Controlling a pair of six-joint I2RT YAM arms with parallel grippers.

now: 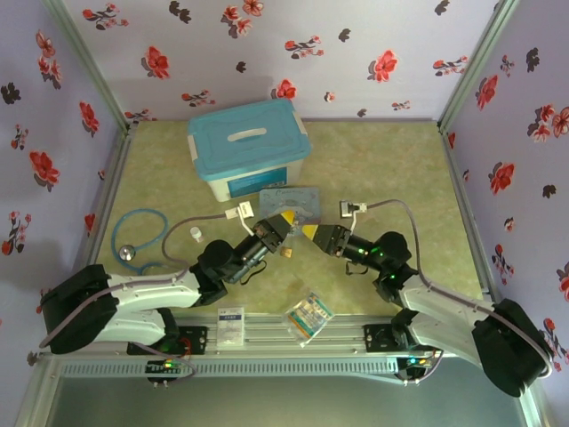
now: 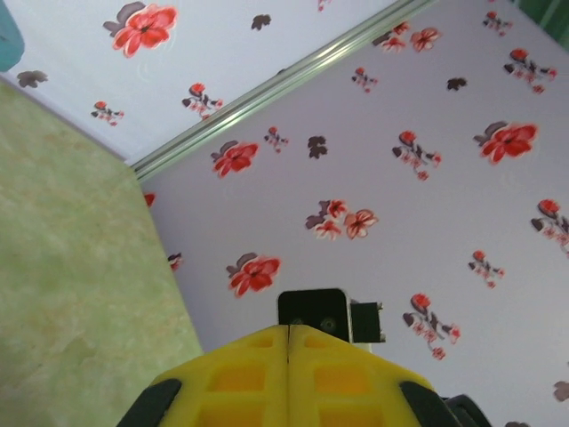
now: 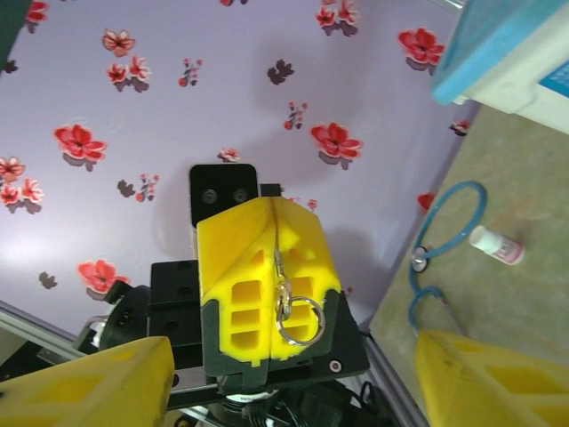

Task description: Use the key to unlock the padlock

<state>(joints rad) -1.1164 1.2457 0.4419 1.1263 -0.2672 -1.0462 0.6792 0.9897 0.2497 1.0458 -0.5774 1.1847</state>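
Open mat [image 1: 400,169] at far right; left hand [image 1: 288,218] pinches the key [image 3: 281,265]; right hand [image 1: 309,232] spread wide.

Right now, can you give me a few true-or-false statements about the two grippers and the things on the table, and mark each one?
1. The left gripper is shut on the key. True.
2. The right gripper is clamped shut. False: its fingers stand wide apart.
3. The stethoscope lies on top of the blue-lidded box. False: it lies on the table, left of the box.
4. The two grippers face each other just in front of the box. True.
5. The small white cylinder stands to the right of the right gripper. False: it stands between the stethoscope and the left gripper.
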